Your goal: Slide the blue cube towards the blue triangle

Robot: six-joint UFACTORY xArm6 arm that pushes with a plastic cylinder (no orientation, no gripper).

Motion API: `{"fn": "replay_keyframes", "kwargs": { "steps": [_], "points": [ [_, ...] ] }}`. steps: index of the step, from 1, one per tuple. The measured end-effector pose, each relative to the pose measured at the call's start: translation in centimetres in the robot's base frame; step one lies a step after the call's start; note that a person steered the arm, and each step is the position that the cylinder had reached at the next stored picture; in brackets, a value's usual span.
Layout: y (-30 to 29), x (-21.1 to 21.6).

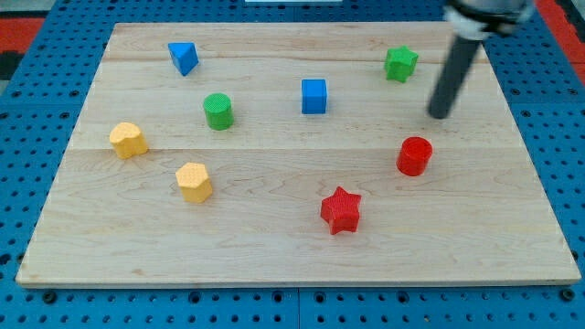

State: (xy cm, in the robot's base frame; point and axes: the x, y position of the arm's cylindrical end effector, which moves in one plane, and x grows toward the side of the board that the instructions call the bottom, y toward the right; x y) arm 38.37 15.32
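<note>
The blue cube (313, 96) sits on the wooden board a little above the view's middle. The blue triangle (183, 57) lies near the view's top left, well apart from the cube. My tip (440, 115) is at the view's right, far to the right of the blue cube and slightly lower. It touches no block. It stands between the green star (400, 63) above and the red cylinder (414, 155) below.
A green cylinder (218, 111) stands left of the cube, below the triangle. A yellow block (128, 140) and a yellow hexagon-like block (194, 181) lie at the left. A red star (341, 210) lies at the bottom middle. The board's edge (292, 279) meets blue pegboard.
</note>
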Motion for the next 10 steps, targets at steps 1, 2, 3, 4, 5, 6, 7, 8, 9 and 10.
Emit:
{"fn": "replay_keyframes", "kwargs": {
  "steps": [1,2,3,4,5,6,7,8,9,10],
  "points": [
    [-4.3,0.0],
    [-6.6,-0.3],
    [-8.3,-0.7],
    [-8.7,-0.7],
    [-9.3,-1.1],
    [-9.3,-1.9],
    [-9.3,-1.9],
    [-9.3,-1.9],
    [-11.1,-1.9],
    [-11.7,-1.9]
  ]
}}
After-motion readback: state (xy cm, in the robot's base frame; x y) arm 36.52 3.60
